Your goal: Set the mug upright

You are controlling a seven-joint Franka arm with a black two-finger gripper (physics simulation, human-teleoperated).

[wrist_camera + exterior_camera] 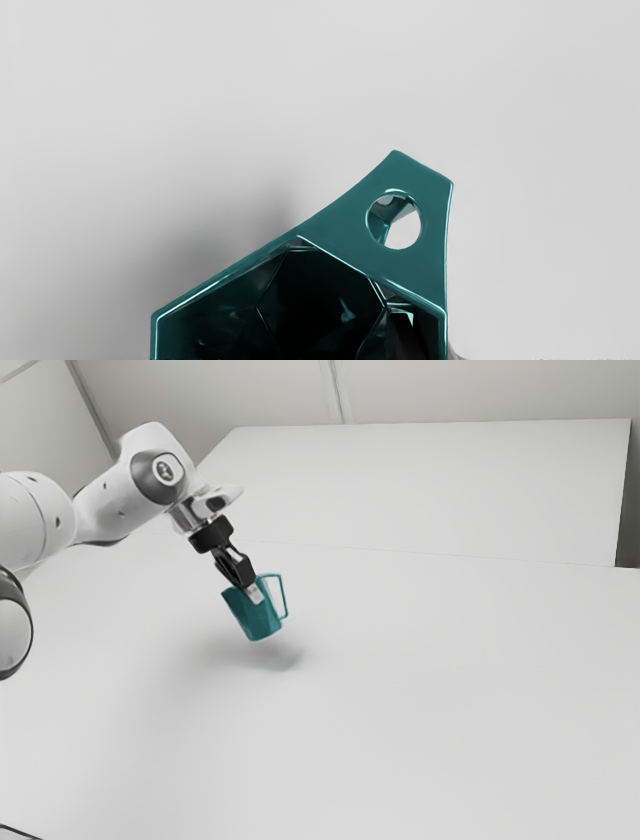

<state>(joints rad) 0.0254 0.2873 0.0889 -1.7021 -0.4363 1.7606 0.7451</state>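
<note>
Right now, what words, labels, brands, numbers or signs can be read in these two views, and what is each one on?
No text can be read in either view.
Round cap on the arm: a small mark, too small to make out as letters or a logo.
Mug: no lettering or label on the surfaces that show.
Table: no writing or sign.

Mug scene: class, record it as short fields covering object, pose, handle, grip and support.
object: teal mug
pose: tilted, mouth toward the exterior view's upper left
handle: handle on the exterior view's right
grip: gripper shut on the mug's wall
support: held above the white table, its shadow below
</note>
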